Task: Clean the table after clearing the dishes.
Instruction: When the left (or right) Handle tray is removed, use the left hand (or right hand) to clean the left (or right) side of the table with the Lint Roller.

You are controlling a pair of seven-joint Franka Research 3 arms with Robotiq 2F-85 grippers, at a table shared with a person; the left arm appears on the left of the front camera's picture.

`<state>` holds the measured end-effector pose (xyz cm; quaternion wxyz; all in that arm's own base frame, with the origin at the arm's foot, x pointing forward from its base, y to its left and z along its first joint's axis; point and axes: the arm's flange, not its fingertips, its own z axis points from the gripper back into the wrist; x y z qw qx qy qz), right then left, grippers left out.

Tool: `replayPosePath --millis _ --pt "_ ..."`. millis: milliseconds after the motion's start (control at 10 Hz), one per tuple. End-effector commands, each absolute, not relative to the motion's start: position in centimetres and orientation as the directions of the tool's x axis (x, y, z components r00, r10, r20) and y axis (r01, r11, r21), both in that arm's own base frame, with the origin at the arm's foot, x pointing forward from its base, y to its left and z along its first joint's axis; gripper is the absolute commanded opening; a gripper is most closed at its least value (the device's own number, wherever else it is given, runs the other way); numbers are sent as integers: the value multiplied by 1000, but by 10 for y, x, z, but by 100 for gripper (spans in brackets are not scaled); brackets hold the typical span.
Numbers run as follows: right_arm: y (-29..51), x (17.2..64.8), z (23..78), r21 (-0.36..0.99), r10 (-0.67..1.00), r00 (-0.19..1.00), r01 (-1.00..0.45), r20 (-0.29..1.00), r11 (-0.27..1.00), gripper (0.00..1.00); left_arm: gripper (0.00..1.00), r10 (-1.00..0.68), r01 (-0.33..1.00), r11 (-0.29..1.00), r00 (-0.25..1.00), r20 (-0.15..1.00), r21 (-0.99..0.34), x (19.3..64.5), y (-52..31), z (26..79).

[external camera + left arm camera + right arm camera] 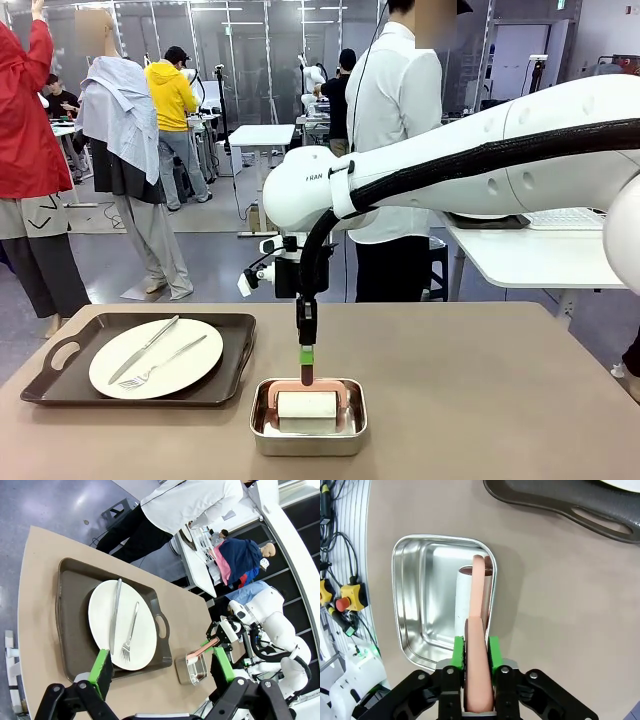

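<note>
The right gripper (306,365) (476,650) points straight down, its green pads pressed together on the pink handle (478,595) of a cleaning roller (307,408). The handle's end rises upright into the jaws. Below it the white roll lies flat in a steel pan (262,440) (415,595), its long axis along the pan's longer side.

The pan sits on the brown table (480,400) by the edge nearest the robot. Left of the pan, close but not touching, is a dark tray (60,385) (70,625) with handle cut-outs. It carries a round white plate (190,370) (105,615). A knife (145,350) and fork (165,362) lie side by side across the plate at a slant, with the fork's prongs toward the robot's side.

The left gripper (161,666) is held off to the left of the tray, fingers spread wide and holding nothing.

The letters "FRAN" can be read on the white arm (313,176) above the pan. A person in a white shirt (395,110) stands beyond the table's far side.
</note>
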<state>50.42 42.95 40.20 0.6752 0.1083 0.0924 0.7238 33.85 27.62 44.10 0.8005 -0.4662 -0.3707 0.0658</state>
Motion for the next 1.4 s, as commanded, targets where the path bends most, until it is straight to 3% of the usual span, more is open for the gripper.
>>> replayPosePath --millis 0,300,400,700,1000,1100,1300 --pt "432 501 405 287 999 -38 -957 24 -43 0 100 445 253 552 716 538 -795 336 279 442" --pt "423 501 425 320 999 4 -947 36 -8 0 100 445 253 552 716 538 -795 336 279 442" --pt "408 500 450 320 998 62 -945 -4 60 1 100 445 253 552 716 538 -795 336 279 442" --pt "322 499 511 332 951 292 -911 98 245 1 100 445 253 552 716 538 -795 336 279 442" --pt "198 506 486 465 634 729 -670 260 579 1 100 445 253 552 716 538 -795 336 279 442" --pt "178 500 473 528 563 767 -631 309 569 1 100 445 253 552 716 538 -795 336 279 442" --pt "144 489 443 603 314 905 -426 288 675 1 100 445 253 552 716 538 -795 336 279 442"
